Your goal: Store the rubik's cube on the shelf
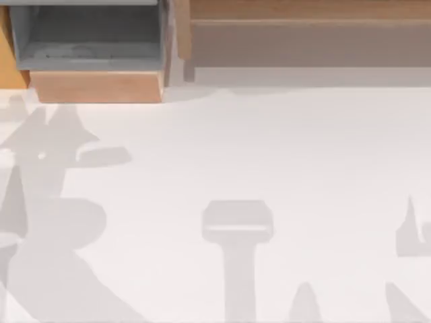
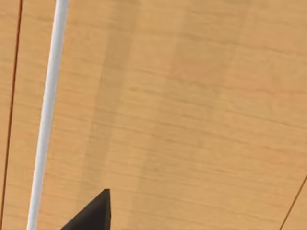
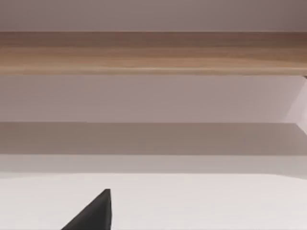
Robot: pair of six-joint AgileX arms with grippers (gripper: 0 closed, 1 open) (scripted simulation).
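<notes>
From above, the white bench [image 1: 269,168] carried arm shadows; the shelf [image 1: 303,27] stood at its far right, a drawer unit [image 1: 94,47] far left. The left wrist faced a wood panel [image 2: 192,120]. The right wrist faced the shelf [image 3: 153,52].

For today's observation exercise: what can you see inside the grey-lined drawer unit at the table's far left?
The drawer unit shows a bare grey floor and walls; no rubik's cube lies in the visible part. Its rear runs past the picture's edge, so that part cannot be checked.

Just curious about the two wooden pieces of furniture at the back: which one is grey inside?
The boxy wooden drawer unit at the table's back left, grey-lined; the long light-wood shelf spans its right.
</notes>
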